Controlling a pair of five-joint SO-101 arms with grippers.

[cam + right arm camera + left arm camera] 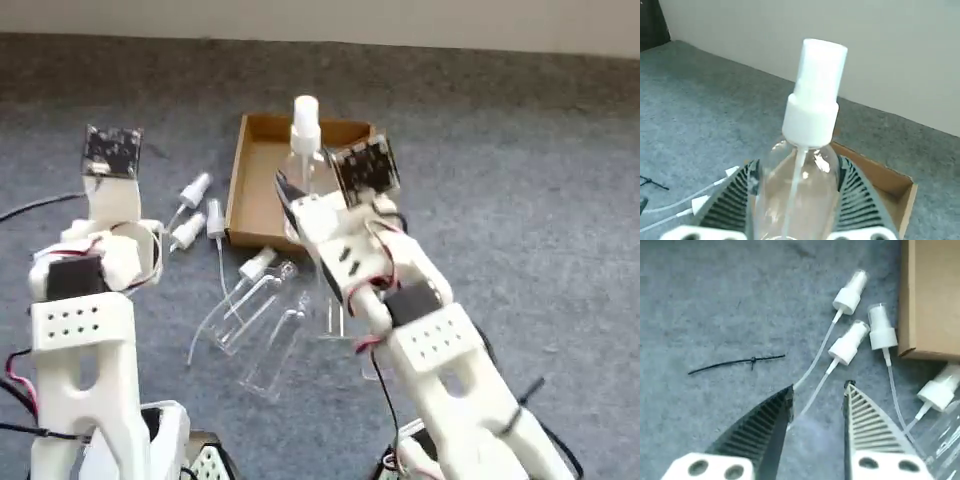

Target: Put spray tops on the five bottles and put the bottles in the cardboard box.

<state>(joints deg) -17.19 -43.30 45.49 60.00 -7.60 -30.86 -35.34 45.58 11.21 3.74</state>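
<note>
Right gripper (796, 172) fingers are grasping a clear plastic bottle (807, 145), white spray top fitted, over the brown cardboard box (238, 180) at mid-desk; left gripper (818, 386) fingers are gaping, released. Dropping it from high up risks it bouncing out.

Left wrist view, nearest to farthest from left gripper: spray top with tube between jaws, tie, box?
1. Spray top: just ahead of left gripper, tube between jaws.
2. Tie: on the carpet, to one side.
3. Box: farthest, opposite side.
</note>
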